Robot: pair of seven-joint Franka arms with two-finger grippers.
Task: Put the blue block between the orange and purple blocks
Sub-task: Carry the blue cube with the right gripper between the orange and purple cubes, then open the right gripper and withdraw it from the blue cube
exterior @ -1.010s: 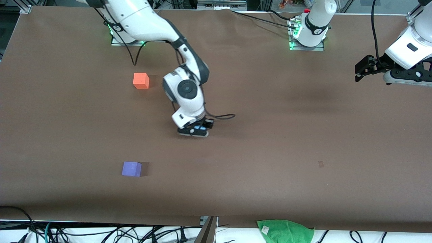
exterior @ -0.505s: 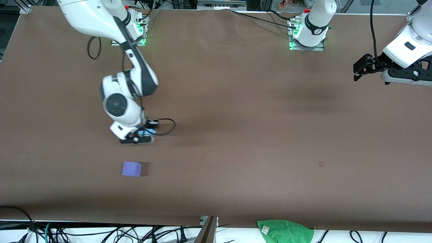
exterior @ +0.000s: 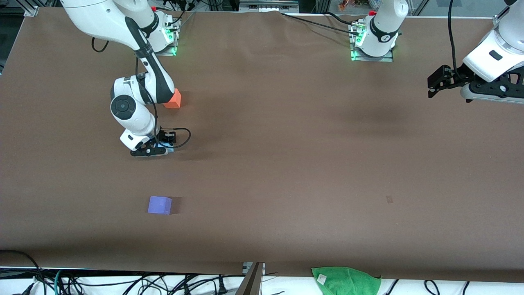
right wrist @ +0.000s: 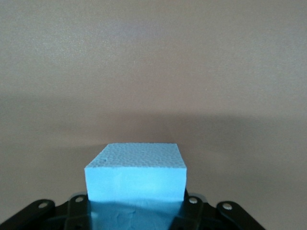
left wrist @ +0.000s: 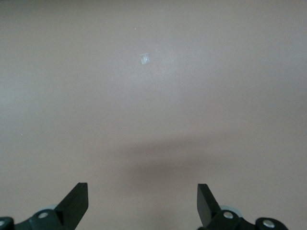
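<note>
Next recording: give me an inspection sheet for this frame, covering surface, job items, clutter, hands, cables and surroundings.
Surface: brown table, one small pale mark toward the left arm's end.
Job items: blue block gripped in the right hand; orange block partly hidden by the right arm; purple block nearer the camera, standing alone.
Clutter: nothing seen on the table.
Hands: right hand shut on the blue block, low over the table between the orange and purple blocks; left hand open, empty, waiting over the left arm's end.
Cables: loop at the right wrist; a tangle below the table's near edge.
Surroundings: green cloth off the near edge.
</note>
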